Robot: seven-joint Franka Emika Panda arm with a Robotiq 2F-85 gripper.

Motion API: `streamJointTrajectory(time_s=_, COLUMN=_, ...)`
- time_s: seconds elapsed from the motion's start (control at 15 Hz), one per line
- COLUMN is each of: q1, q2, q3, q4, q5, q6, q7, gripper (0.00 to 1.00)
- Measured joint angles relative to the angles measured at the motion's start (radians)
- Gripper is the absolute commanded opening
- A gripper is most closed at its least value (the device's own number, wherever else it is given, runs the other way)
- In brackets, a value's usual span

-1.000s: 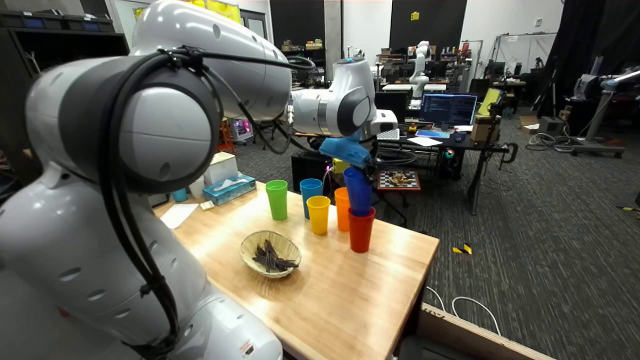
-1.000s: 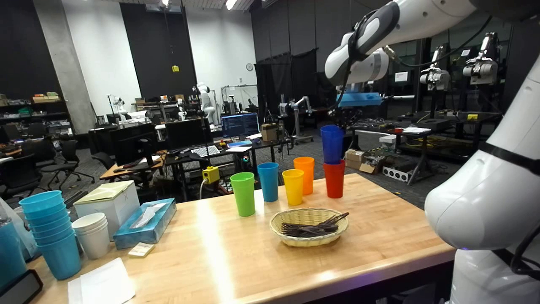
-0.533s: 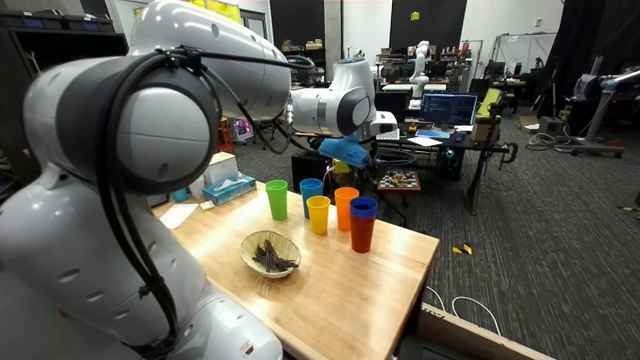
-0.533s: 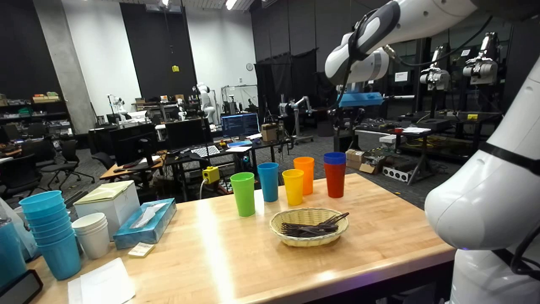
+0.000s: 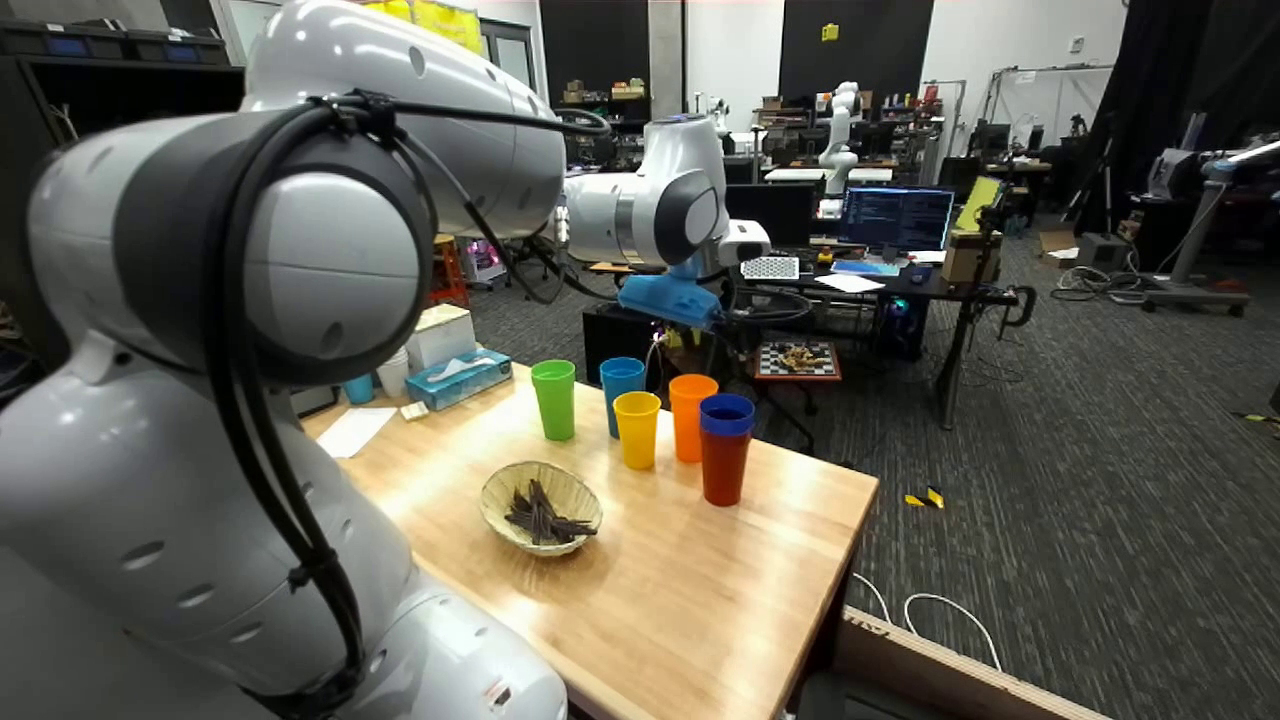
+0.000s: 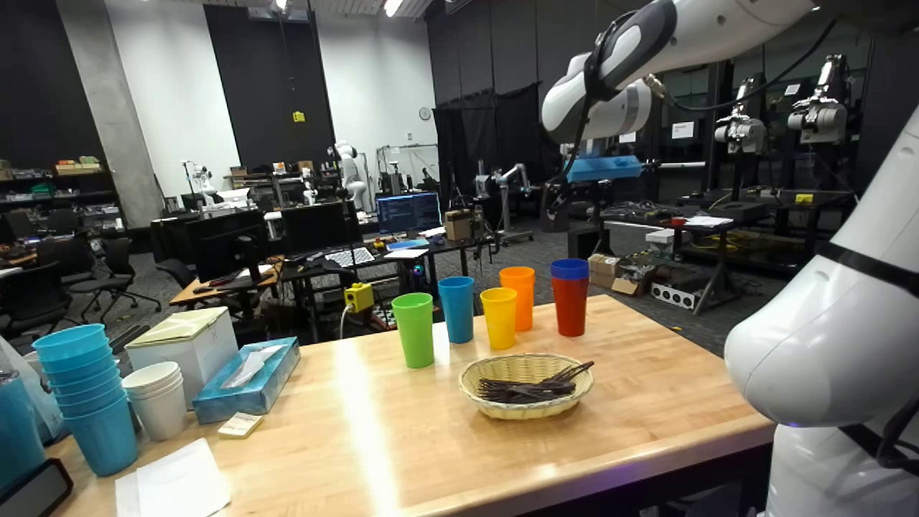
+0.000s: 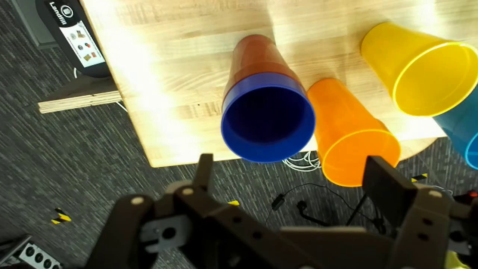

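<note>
A blue cup sits nested inside a red cup, only its upper band showing above the red rim. Both exterior views show this pair upright at the far part of the table. Over the cups hangs my gripper, its black fingers spread wide with nothing between them. In the wrist view the right finger overlaps the rim of an orange cup; contact cannot be told. Close by stand a yellow cup and a teal cup. A green cup stands farther along.
A wicker basket of dark utensils rests nearer the arm's base. Along one side are a tissue box, a stack of light-blue cups, white cups and papers. The table edge runs just behind the cups.
A second ago the blue cup was held above the red one; it dropped into it as the gripper opened. Since then the arm has shifted left in both exterior views.
</note>
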Motion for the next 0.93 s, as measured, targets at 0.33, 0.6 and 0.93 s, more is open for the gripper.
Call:
streamJointTrajectory(time_s=0.33, q1=0.041, q2=0.000, q3=0.043, q4=0.000, q5=-0.001, q6=-0.001, q7=-0.003, gripper=1.00)
streamJointTrajectory(time_s=0.6, q1=0.065, q2=0.010, q3=0.074, q4=0.003, q5=-0.003, q6=0.016, q7=-0.013, gripper=1.00)
streamJointTrajectory(time_s=0.93, q1=0.073, q2=0.038, q3=0.084, q4=0.002, q5=-0.031, q6=0.116, q7=-0.020, gripper=1.00)
